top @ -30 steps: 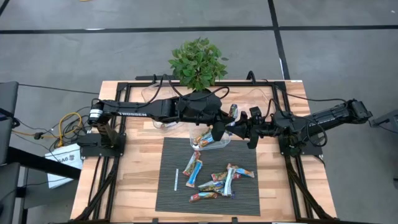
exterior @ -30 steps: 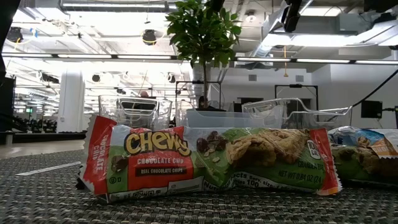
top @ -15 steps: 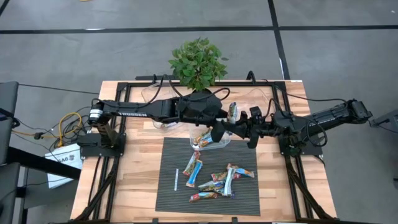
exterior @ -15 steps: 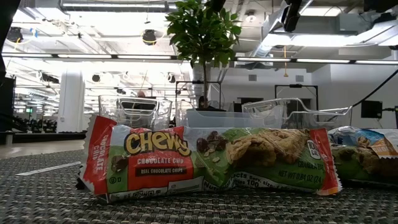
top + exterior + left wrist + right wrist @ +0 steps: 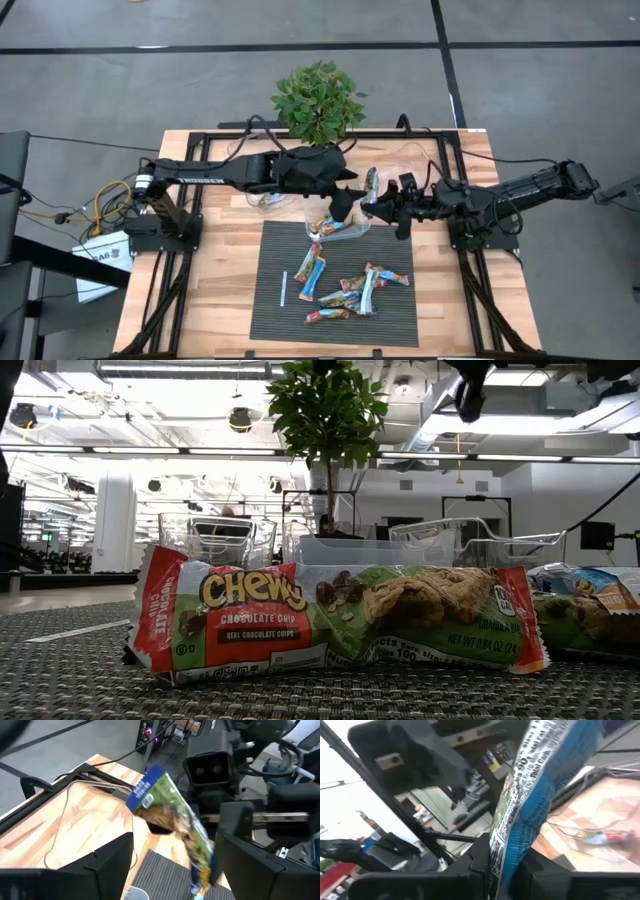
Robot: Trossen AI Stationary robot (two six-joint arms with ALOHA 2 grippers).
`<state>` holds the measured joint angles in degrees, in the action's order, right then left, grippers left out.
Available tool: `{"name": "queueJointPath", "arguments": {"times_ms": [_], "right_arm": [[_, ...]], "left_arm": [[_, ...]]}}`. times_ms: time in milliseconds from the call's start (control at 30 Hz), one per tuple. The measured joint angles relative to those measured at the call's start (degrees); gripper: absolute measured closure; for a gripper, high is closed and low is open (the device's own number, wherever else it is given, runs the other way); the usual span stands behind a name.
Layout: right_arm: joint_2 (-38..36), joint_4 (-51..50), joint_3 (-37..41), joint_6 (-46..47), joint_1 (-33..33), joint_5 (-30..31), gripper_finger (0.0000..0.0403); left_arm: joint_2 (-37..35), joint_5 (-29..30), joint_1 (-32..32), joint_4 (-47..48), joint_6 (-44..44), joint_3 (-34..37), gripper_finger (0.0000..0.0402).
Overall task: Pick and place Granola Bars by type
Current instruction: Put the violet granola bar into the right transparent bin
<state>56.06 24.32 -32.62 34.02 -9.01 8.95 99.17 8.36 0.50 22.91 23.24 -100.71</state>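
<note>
black left gripper (image 5: 350,196), above the table's middle, fingers spread wide, gripping nothing; blue-green granola bar (image 5: 373,183) upright just beside it, pinched at its lower end by right gripper (image 5: 368,207); further granola bars (image 5: 350,290) loose on grey mat (image 5: 275,320).
</note>
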Motion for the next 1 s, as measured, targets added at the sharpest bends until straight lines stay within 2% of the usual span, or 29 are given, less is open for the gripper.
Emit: {"name": "queueJointPath", "arguments": {"times_ms": [300, 733, 1000], "right_arm": [[-4.1, -12.3, 0.0, 0.0, 5.4, 0.0, 0.0369], [-11.5, -39.2, 0.0, 0.0, 16.2, 0.1, 0.0369], [-13.5, -49.9, 0.0, -3.8, 22.5, 0.0, 0.0366]], "left_arm": [[-3.1, 0.9, 1.3, 4.1, 2.3, 0.0, 0.0127], [-3.2, 1.5, 2.6, 8.8, 3.5, 0.0, 0.0127], [-3.2, 1.6, 2.6, 10.0, 3.4, 0.0, 0.0127]]}}
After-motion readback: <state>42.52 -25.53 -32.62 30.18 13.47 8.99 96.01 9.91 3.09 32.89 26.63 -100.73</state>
